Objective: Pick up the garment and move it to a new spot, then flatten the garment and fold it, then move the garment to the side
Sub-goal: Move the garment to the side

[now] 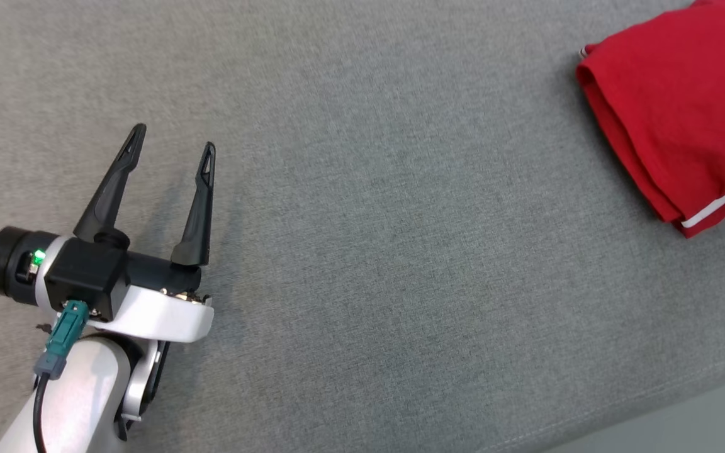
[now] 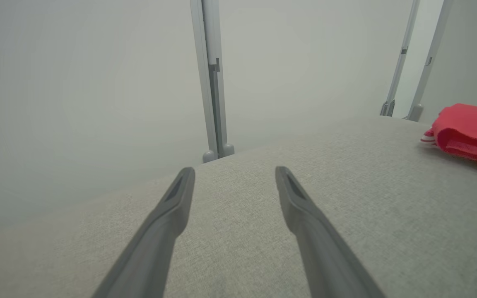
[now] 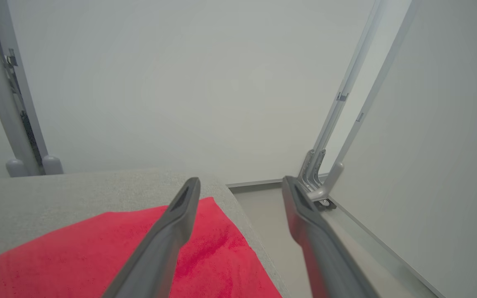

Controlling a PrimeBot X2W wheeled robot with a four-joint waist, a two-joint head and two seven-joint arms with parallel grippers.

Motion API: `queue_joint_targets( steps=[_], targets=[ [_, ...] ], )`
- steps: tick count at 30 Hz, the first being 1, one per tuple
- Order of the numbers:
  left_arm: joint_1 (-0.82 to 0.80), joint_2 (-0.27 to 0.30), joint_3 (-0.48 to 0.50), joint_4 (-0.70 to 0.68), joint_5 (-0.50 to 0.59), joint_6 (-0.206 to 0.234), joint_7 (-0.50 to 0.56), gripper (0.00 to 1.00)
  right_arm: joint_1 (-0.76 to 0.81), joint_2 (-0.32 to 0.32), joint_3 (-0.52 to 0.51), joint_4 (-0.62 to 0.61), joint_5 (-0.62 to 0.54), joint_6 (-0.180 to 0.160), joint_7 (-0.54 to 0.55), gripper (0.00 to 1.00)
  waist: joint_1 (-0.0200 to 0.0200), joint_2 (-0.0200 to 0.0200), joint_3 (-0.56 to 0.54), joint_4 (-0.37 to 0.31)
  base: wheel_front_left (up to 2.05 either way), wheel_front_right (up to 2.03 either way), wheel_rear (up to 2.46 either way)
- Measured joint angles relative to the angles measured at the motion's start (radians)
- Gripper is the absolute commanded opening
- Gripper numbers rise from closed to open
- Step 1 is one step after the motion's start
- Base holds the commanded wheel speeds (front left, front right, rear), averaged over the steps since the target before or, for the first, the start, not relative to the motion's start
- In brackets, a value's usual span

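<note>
lower left of the head view: the left gripper (image 1: 174,139) is over the grey table (image 1: 400,251), fingers apart, nothing between them. upper right: the folded red garment (image 1: 683,107) lies near the table's edge (white trim showing). in the right wrist view the right gripper (image 3: 242,182) stands spread above it, empty.

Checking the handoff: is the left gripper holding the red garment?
No, the left gripper stands open over the bare grey surface, apart from the red garment.
</note>
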Motion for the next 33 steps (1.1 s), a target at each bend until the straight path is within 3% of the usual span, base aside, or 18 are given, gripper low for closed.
queue_joint_targets(
  steps=[8, 16, 22, 33],
  targets=[
    [0.076, -0.036, 0.008, 0.033, -0.041, 0.029, -0.033, 1.0, 0.258, 0.187, -0.064, -0.367, -0.078, 0.0, 0.01, 1.0, 0.0, 0.0, -0.124, 0.055, 0.0, 0.0, 0.0],
    [0.14, -0.058, 0.019, 0.058, -0.077, 0.05, -0.05, 1.0, 0.453, 0.31, -0.027, -0.66, -0.118, 0.0, 0.127, 1.0, 0.0, 0.0, -0.217, 0.151, 0.0, 0.0, 0.0],
    [0.186, -0.068, 0.023, 0.077, -0.102, 0.052, -0.059, 1.0, 0.558, 0.346, -0.003, -0.746, -0.122, 0.0, 0.192, 1.0, 0.0, 0.0, -0.288, 0.219, 0.0, 0.0, 0.0],
    [0.267, -0.058, 0.023, 0.093, -0.131, 0.061, -0.048, 1.0, 0.712, 0.36, 0.015, -0.748, -0.108, 0.0, 0.247, 1.0, 0.0, 0.0, -0.421, 0.276, 0.0, 0.0, 0.0]
  ],
)
